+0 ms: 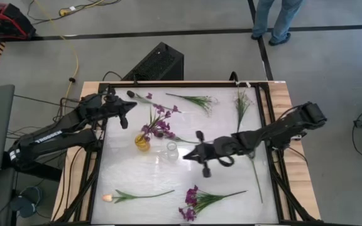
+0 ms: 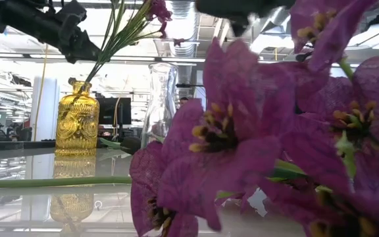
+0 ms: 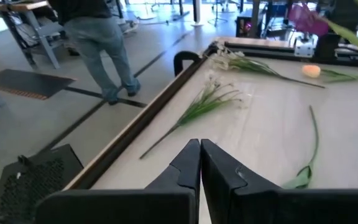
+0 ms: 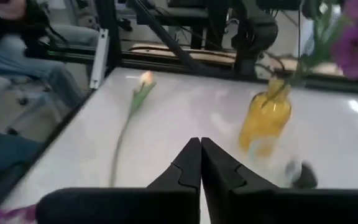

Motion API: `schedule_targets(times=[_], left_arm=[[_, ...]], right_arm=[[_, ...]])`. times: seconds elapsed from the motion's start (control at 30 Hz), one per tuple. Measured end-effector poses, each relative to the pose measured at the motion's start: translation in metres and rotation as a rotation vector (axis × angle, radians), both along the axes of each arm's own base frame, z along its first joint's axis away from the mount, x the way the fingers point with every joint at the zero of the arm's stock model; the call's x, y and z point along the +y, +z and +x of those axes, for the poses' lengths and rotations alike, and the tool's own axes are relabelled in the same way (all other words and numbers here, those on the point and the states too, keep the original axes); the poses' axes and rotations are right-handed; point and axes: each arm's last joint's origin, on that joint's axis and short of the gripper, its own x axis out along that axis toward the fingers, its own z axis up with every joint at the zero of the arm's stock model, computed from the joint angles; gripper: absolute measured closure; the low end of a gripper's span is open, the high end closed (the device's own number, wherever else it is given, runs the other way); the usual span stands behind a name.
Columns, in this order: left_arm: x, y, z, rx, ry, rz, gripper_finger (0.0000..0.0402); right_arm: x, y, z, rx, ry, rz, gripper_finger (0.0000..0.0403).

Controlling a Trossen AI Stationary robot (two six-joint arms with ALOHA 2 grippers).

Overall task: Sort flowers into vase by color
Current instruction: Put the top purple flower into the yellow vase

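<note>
Flowers [image 1: 197,199] lie scattered flat on the table [image 1: 231,182]; purple ones already stand in the yellow vase [image 1: 142,142]. My right claw [image 1: 187,155], fingers together and empty, hovers at the clear vase's [image 1: 171,150] three o'clock. My left claw [image 1: 126,119], also together, waits at eleven.

We see a white table [image 1: 143,179] spread under both the left pincer [image 1: 129,110] and the right pincer [image 1: 186,156], edged by a black rail [image 1: 266,113] and bare wooden strips [image 1: 292,157]. Beyond the table's far edge, just past the left pincer, a black slatted box [image 1: 158,63] sits on the grey floor. Farther out on that pincer's side, a yellow cable [image 1: 74,44] snakes towards a red case [image 1: 2,19]. Well beyond the right pincer, a person in jeans [image 1: 278,19] stands on the floor. Level with the table, we see a dark screen [image 2: 110,110] in the room behind.
</note>
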Motion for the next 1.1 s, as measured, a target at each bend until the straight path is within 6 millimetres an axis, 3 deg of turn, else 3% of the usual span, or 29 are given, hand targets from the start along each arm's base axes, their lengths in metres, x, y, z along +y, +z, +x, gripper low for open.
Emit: schedule_targets(times=[0.13, 0.23, 0.43, 0.7, 1.1], left_arm=[[0.0, 0.0, 0.0, 0.001, 0.013, -0.006, 0.0401], [0.001, -0.001, 0.001, 0.003, 0.007, -0.015, 0.0401], [0.0, -0.001, 0.001, 0.002, -0.004, -0.02, 0.0402], [0.0, -0.001, 0.001, 0.008, -0.009, -0.008, 0.0402], [0.002, -0.001, 0.0, 0.015, 0.072, 0.003, 0.0401]], right_arm=[[-0.019, -0.01, 0.033, 0.014, -0.044, -0.087, 0.0388], [-0.041, -0.016, 0.048, -0.048, -0.035, -0.059, 0.0388], [-0.069, -0.015, 0.062, -0.206, -0.012, -0.002, 0.0388], [-0.081, 0.002, 0.082, -0.28, -0.001, -0.046, 0.0388], [-0.086, 0.024, 0.137, -0.241, 0.074, -0.127, 0.0388]])
